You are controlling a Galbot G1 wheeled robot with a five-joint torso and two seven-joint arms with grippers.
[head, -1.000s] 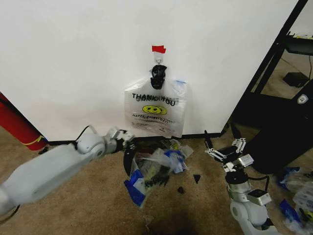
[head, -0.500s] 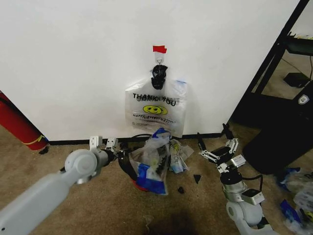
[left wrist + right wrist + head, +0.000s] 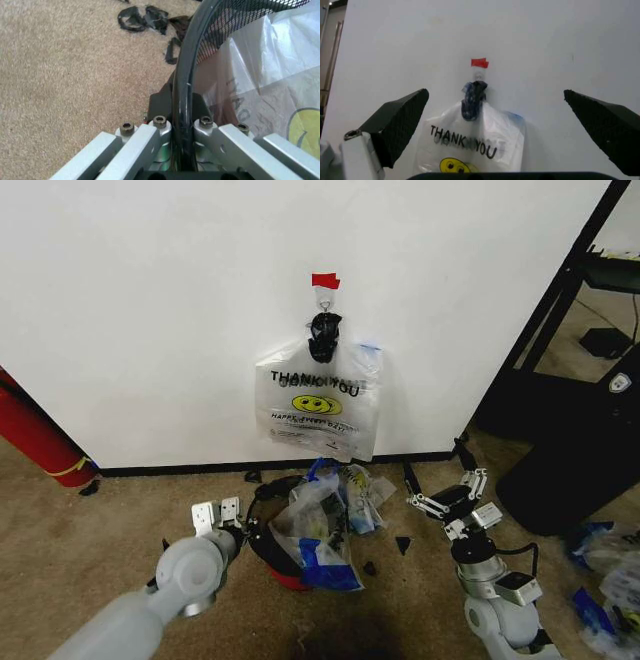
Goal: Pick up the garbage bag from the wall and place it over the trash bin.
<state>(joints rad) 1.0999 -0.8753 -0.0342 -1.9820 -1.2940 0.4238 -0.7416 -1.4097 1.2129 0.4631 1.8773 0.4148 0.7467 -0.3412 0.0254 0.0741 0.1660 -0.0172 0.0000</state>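
Note:
The trash bin (image 3: pixel 262 542), black mesh with a red base, stands on the carpet below the wall (image 3: pixel 150 300). My left gripper (image 3: pixel 243 532) is shut on its rim (image 3: pixel 182 82), one finger on each side of the hoop. The garbage bag (image 3: pixel 318 530), see-through with blue patches, lies crumpled in and over the bin's mouth. Its yellow smiley (image 3: pixel 306 123) shows inside the mesh. My right gripper (image 3: pixel 443 498) hovers open just right of the bin, holding nothing. In the right wrist view its dark fingertips (image 3: pixel 400 120) spread wide, facing the wall (image 3: pixel 560 45).
A THANK YOU bag (image 3: pixel 318 405) hangs from the hook under red tape (image 3: pixel 324 280). A red cylinder (image 3: pixel 35 440) leans at the left. A black cabinet frame (image 3: pixel 560 310) and loose bags (image 3: pixel 610 580) are at the right. Black scraps (image 3: pixel 402 544) lie on the carpet.
My left gripper has come down and back toward me with the bin's rim. The swinging garbage bag has settled onto the bin. My right gripper has drifted slightly left and lower.

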